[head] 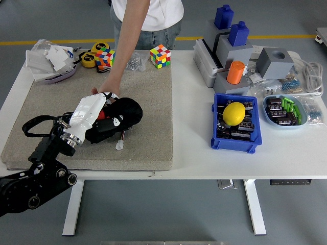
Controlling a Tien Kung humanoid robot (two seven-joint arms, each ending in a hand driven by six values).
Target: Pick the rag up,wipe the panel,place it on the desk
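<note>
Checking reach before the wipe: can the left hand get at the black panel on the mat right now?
Probably yes. The left hand already lies on the black panel with a black rag under it. The person's hand steadies the far edge, not blocking.

Rag (125, 113): black, bunched, lying on panel.
Panel (110, 125): black, flat, largely covered, on beige mat.
</note>
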